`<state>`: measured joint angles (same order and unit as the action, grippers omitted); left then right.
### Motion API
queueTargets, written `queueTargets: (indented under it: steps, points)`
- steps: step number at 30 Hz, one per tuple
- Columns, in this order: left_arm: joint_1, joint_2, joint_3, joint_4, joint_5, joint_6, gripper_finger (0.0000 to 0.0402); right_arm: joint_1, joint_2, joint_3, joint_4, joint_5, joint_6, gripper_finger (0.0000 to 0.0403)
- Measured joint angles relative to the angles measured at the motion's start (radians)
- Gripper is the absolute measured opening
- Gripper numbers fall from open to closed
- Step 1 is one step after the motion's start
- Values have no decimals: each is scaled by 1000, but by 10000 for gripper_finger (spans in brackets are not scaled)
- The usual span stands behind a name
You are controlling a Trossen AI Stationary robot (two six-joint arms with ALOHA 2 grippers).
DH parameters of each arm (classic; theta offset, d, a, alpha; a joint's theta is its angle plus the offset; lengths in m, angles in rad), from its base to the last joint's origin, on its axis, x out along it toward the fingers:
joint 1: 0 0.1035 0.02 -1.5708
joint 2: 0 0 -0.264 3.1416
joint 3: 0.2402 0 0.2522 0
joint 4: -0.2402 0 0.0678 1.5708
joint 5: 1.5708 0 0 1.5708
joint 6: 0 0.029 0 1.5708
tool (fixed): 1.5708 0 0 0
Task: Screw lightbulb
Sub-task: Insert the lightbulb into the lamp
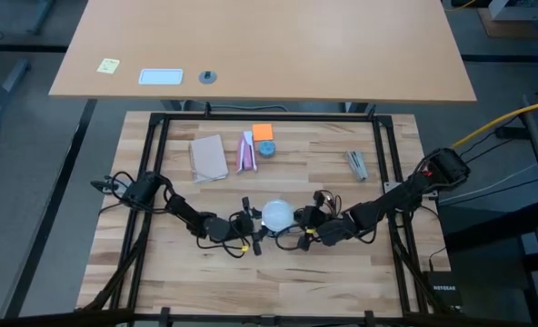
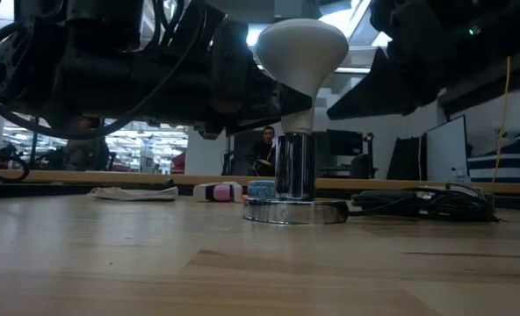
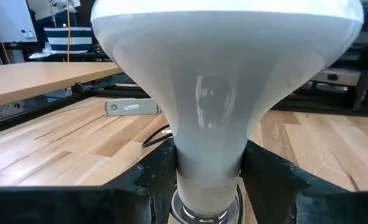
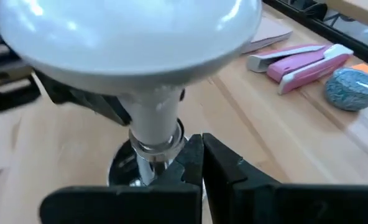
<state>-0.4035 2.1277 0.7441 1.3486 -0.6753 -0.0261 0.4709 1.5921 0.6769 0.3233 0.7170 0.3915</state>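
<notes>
Fingers of the left gripper point(image 3: 206, 180) sit either side of the narrow neck of the lightbulb point(image 3: 221, 93), low in the left wrist frame, pressed against it and clamped on the neck just above the metal collar. Fingers of the right gripper point(image 4: 199, 165) are closed together at the bottom centre of the right wrist frame, their tips higher than the socket point(image 4: 143, 165), level with the bulb's neck and with a clear gap to it.

In the low view the bulb stands upright at centre frame, globe up, neck down in the shiny socket, whose round base rests on the tabletop point(image 2: 155, 263). In the high view it is the white disc at centre, between the two grippers.

Risks, as I judge them:
- The grip is on a smooth tapering neck, so the fingers could slide up the cone as the wrist turns, and the bulb would stop turning with them.
- If the bulb leans in the socket, the thread may cross and jam; the low view shows it near upright, which helps.
- The socket is light and stands free on its base. Should the right fingers not brace it, it may spin with the bulb or tip, dragging its dark cord point(image 2: 418, 204).
- Squeezing harder to stop slipping could crack the bulb.
</notes>
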Motion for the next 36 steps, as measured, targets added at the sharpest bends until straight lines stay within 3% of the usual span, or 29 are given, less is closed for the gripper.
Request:
queueTargets:
  steps: [10,17,21,26,34,36]
  points:
    - [-3,0,0,-3,-1,-2,156,-125,0,0,-327,-70,106,5]
    - [-4,0,0,-14,0,-3,156,-205,14,0,-373,-246,66,5]
    - [-5,0,0,-16,-18,0,156,-182,30,0,-354,-351,80,5]
    - [-5,1,0,-17,-28,0,156,-112,66,0,-240,-395,154,5]
    - [-6,2,0,-22,-29,3,156,-1,169,0,28,-381,286,5]
    - [-6,2,0,-24,-29,0,156,17,174,0,47,-322,285,5]
